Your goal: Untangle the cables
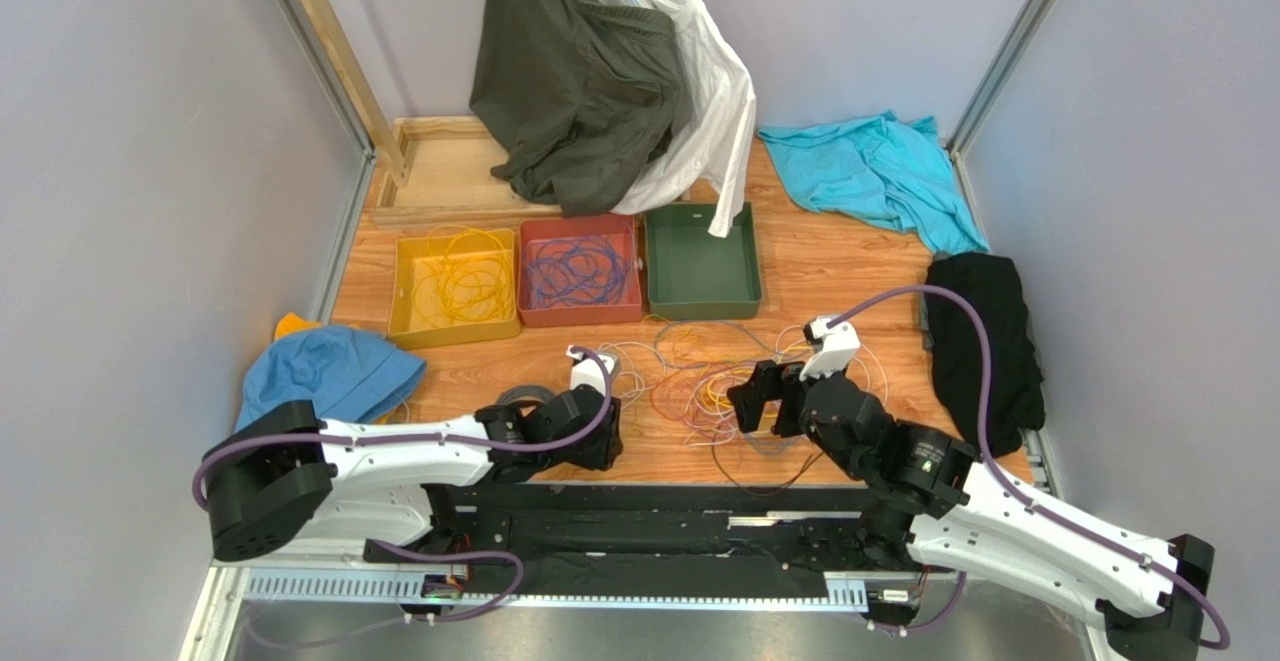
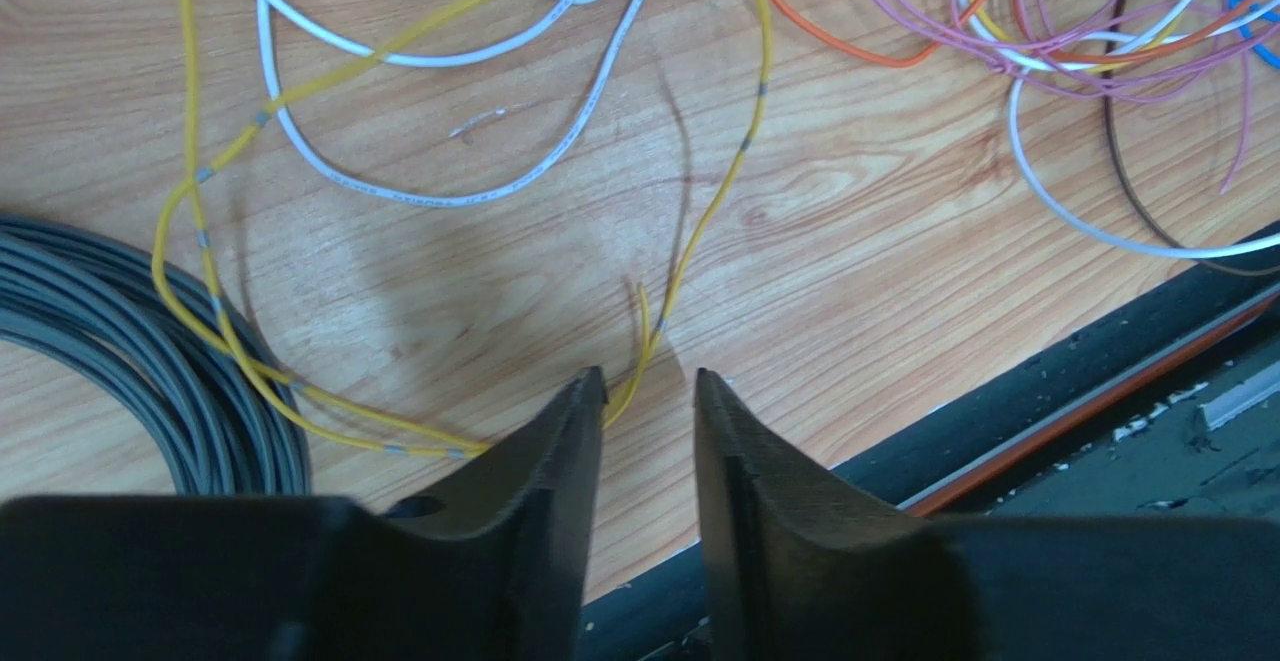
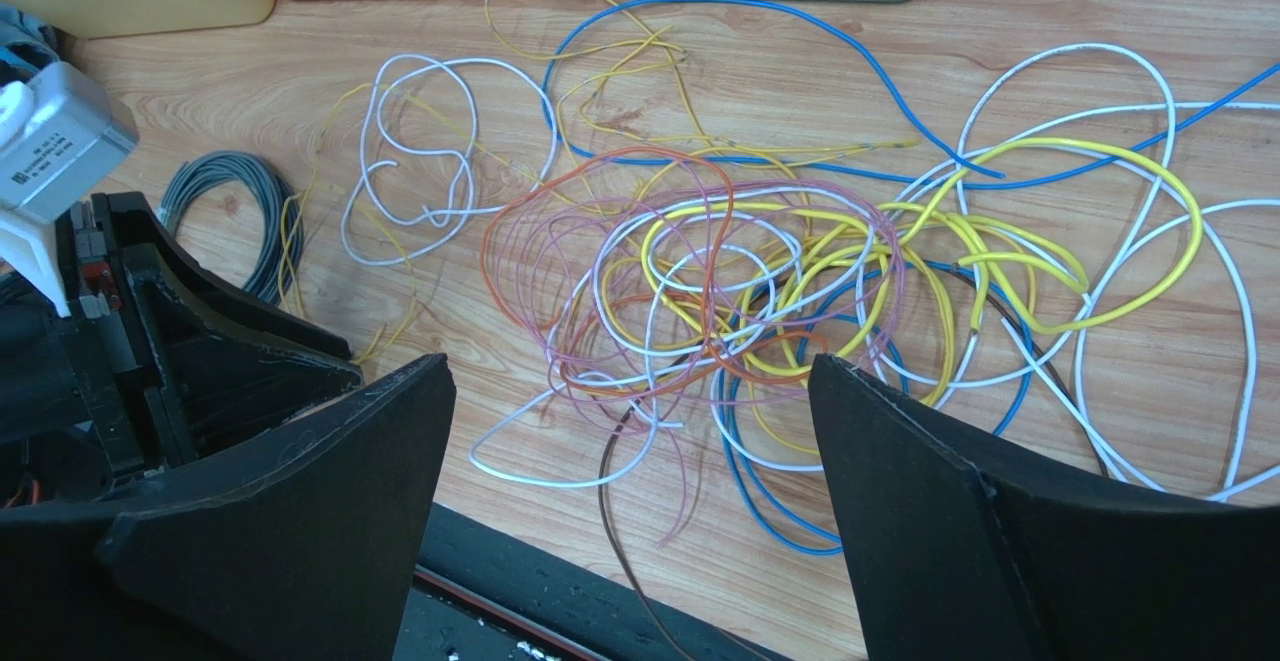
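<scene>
Near the front edge of the table (image 1: 842, 264), left of the main tangle, the left gripper (image 2: 649, 379) hangs low over a loose yellow cable (image 2: 736, 166). Its jaws are narrowed to a slit, not pressed together. The cable's end runs into that slit beside the left finger, and we cannot tell whether it is truly pinched. We judge the narrow set suits so thin a strand, and that this strand is the target because it lies apart from the knot, beside a grey coil (image 2: 135, 346).

The right gripper (image 3: 628, 369) hovers with jaws spread wide over the cables (image 3: 751, 301), a heap of yellow, white, purple, orange and blue loops at the table's near middle. It grips nothing and seems ready to pin the heap.

Farther back, the yellow tray (image 1: 455, 334) holds yellow strands and the red tray (image 1: 580, 316) blue ones, so we take them as bins for sorting by colour. The green tray (image 1: 702, 309) stands to their right.

A white box (image 3: 53, 129) on the left wrist bears small print, and a white cable (image 2: 406, 196) carries faint lettering. Neither is readable.
</scene>
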